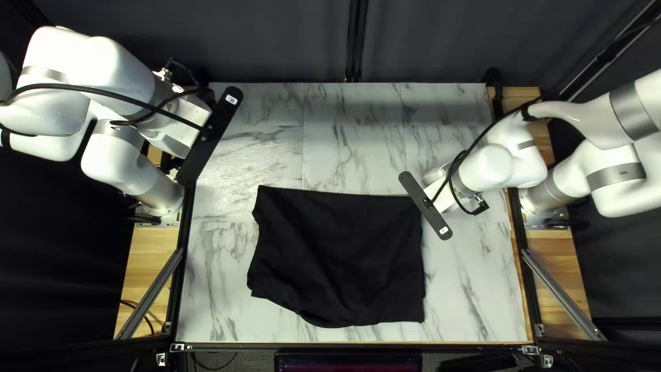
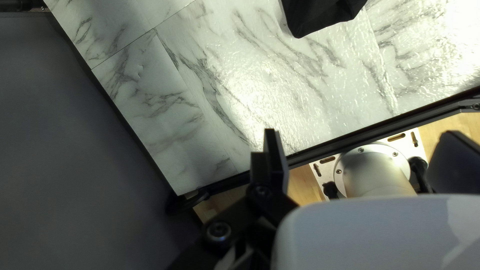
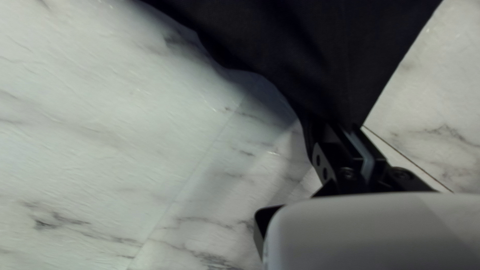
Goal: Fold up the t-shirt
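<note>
Left end effector (image 1: 180,127): raised near the far left corner of the surface; fingers (image 2: 275,155) spread wide apart, own arm's base (image 1: 163,196) seen between them in the left wrist view.
Surface (image 1: 220,275): pale, grey-veined like marble, thin straight seams, dark rim.
T-shirt (image 1: 337,262): black, laid out across the middle of the surface, toward the near edge. Far edge almost straight. Left side uneven, near edge bulging on its left half. Soft diagonal creases across the left half. In left wrist view, one dark corner well ahead of the fingers.
Right end effector (image 1: 444,198): at the far right corner of the t-shirt, partly hidden by its black camera bar (image 1: 425,205); closed on t-shirt cloth, pinched between both fingertips (image 3: 367,145). In right wrist view, cloth widening away from the pinch, pale surface on either side.
Right arm's base (image 1: 542,196): beside the surface's right edge, on pale wood (image 1: 559,258).
</note>
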Controlling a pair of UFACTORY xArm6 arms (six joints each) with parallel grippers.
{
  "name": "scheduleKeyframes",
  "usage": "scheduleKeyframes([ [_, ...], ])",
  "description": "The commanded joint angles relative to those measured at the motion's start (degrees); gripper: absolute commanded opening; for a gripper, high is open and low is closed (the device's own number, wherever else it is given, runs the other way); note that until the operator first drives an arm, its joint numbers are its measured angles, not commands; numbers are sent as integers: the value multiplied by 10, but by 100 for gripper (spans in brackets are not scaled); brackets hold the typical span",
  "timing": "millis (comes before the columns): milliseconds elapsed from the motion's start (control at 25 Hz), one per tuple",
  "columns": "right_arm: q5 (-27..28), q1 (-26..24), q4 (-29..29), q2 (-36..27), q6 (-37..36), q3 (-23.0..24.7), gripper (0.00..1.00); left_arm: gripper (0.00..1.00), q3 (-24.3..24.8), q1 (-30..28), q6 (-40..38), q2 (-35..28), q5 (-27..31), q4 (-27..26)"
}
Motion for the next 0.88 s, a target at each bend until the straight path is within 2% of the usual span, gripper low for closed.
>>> scheduleKeyframes([
  [40, -21, -20, 27, 11, -39, 5, 0, 100, 0, 0, 0, 0, 0, 0],
  [80, -22, -20, 29, 13, -41, 4, 5, 100, 0, 0, 0, 0, 0, 0],
  [120, -24, -19, 31, 13, -43, 5, 92, 100, 0, 0, 0, 0, 0, 0],
  [160, -24, -18, 33, 10, -45, 7, 100, 100, 0, 0, 0, 0, 0, 0],
  [280, 6, -10, 40, -37, -43, 23, 100, 100, 0, 0, 0, 0, 0, 0],
  [440, 79, 2, 47, -125, -37, 36, 100, 100, 0, 0, 0, 0, 0, 0],
  [520, 112, 21, 51, -139, -26, 17, 100, 100, 0, 0, 0, 0, 0, 0],
  [640, 143, 50, 59, -112, -13, -34, 100, 100, 0, 0, 0, 0, 0, 0],
  [760, 184, 53, 61, -116, -12, -58, 100, 100, 0, 0, 0, 0, 0, 0],
  [880, 253, 38, 74, -159, -30, -74, 100, 100, 0, 0, 0, 0, 0, 0],
])
